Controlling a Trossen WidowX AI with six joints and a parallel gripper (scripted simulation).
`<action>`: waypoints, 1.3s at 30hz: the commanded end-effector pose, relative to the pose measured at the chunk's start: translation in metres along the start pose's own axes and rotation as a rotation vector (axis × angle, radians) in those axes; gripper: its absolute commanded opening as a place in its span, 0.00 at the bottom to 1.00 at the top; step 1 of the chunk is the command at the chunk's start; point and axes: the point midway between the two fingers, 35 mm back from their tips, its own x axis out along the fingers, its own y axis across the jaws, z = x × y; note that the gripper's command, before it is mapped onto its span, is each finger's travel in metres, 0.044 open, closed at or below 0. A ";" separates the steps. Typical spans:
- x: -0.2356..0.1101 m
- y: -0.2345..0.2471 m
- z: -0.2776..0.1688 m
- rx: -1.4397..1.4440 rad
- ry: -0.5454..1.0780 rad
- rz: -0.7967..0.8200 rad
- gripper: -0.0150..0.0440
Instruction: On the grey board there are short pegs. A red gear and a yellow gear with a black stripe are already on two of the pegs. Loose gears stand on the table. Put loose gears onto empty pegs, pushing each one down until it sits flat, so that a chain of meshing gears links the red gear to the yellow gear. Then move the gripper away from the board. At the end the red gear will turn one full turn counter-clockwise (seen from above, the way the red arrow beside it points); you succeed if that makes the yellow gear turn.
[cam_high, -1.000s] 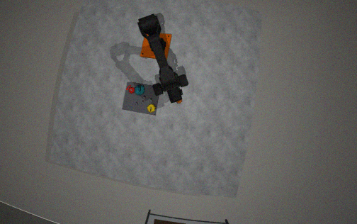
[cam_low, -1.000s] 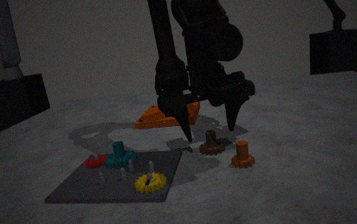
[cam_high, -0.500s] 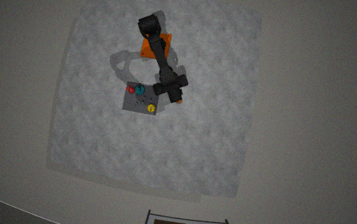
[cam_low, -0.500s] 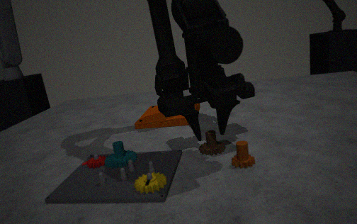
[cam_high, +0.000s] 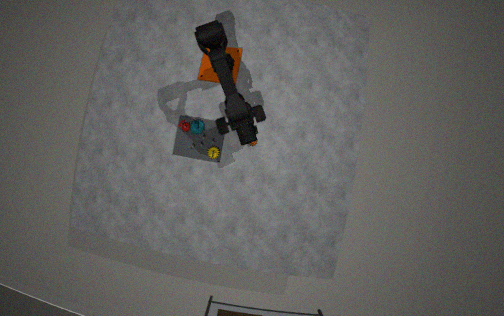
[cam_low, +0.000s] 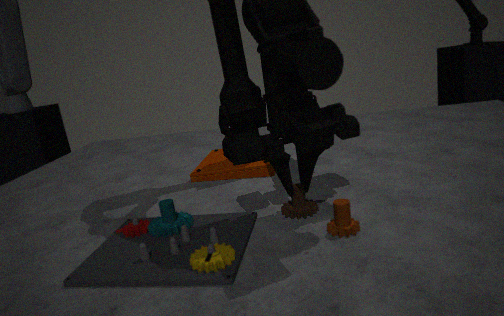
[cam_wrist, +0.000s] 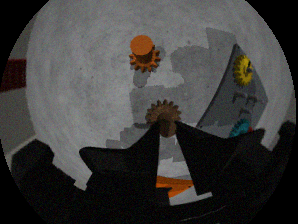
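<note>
A dark block (cam_low: 42, 137) and another block (cam_low: 472, 75) stand well apart

I count the following: gears, five, namely one red (cam_high: 185, 126) (cam_low: 134, 228), one teal (cam_high: 197, 126) (cam_low: 170, 225) (cam_wrist: 240, 128), one yellow (cam_high: 215, 152) (cam_low: 224, 259) (cam_wrist: 241, 70), one brown (cam_low: 299, 209) (cam_wrist: 164, 111), one orange (cam_high: 253, 143) (cam_low: 343, 228) (cam_wrist: 142, 46). I read one board (cam_high: 181, 149) (cam_low: 105, 272) (cam_wrist: 225, 97), four bare pegs (cam_high: 201, 143) (cam_low: 174, 245), one orange base plate (cam_high: 237, 52) (cam_low: 230, 174) (cam_wrist: 181, 187), and two dark boxes (cam_low: 35, 137) in the exterior view.

Top looks down from afar; exterior, low and nearer, shares the board (cam_high: 182, 147) (cam_low: 95, 272).
</note>
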 end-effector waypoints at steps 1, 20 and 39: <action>-0.006 0.000 0.002 0.000 -0.001 0.001 0.25; -0.045 0.001 0.011 0.003 -0.005 0.002 0.25; -0.084 0.002 0.013 0.002 -0.004 0.002 0.25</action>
